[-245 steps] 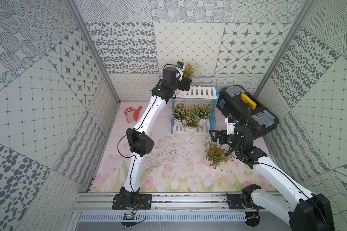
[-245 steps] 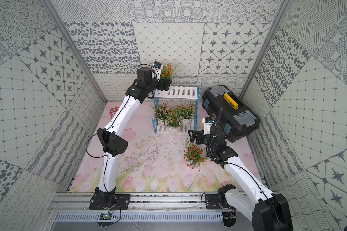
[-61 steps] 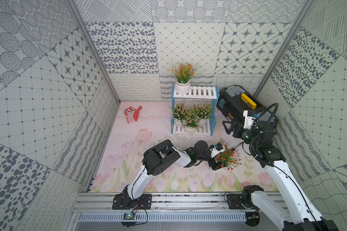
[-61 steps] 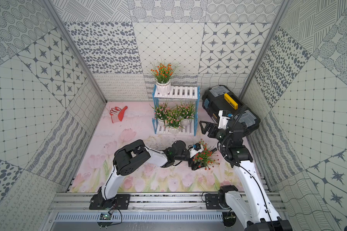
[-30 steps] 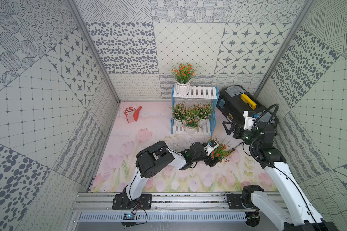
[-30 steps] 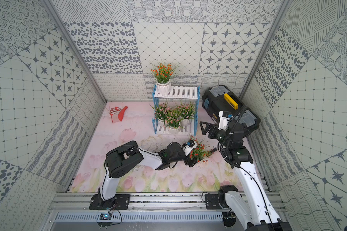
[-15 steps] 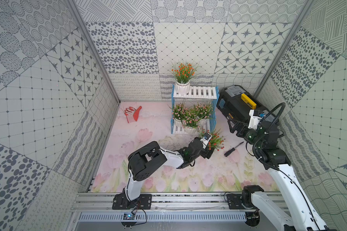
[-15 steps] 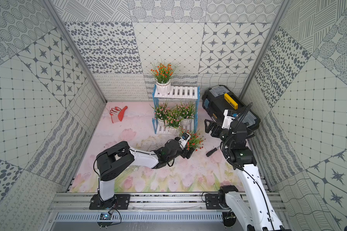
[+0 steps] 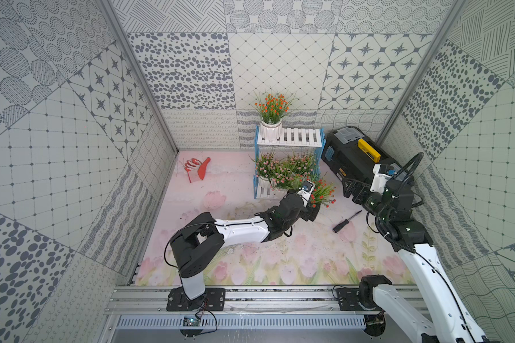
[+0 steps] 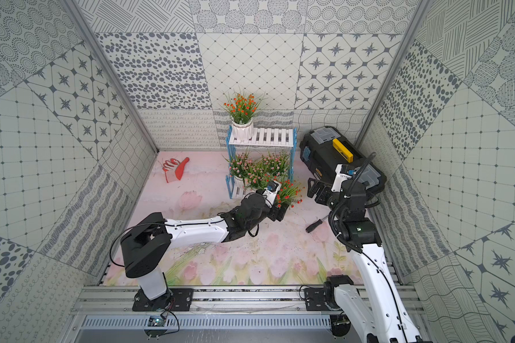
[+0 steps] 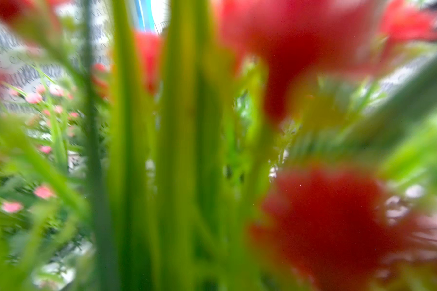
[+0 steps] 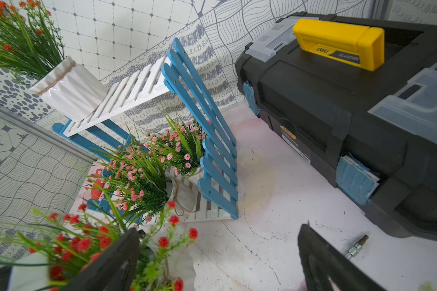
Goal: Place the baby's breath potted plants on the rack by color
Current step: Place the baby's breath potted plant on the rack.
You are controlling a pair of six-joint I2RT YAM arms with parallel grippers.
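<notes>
The rack (image 9: 292,138) (image 10: 268,137) stands at the back, white boards in blue lattice sides. One orange-red baby's breath plant (image 9: 272,118) sits on the left of its top board. Pink plants (image 9: 283,169) (image 12: 146,171) crowd the lower board. My left gripper (image 9: 312,208) (image 10: 281,212) is shut on the pot of another orange-red plant (image 9: 321,190) (image 12: 86,241), held just off the rack's front right corner. Blurred leaves and red flowers (image 11: 326,214) fill the left wrist view and hide the jaws. My right gripper (image 9: 353,191) (image 12: 220,252) hangs open and empty beside that plant.
A black toolbox with a yellow handle (image 9: 354,157) (image 12: 338,40) sits right of the rack. A screwdriver (image 9: 347,221) lies on the floral mat in front of it. A red and white glove (image 9: 197,170) lies at the back left.
My left arm has carried the orange-red plant from the middle of the mat back toward the rack's right front corner. The right arm has drawn back a little; the screwdriver now lies uncovered.
</notes>
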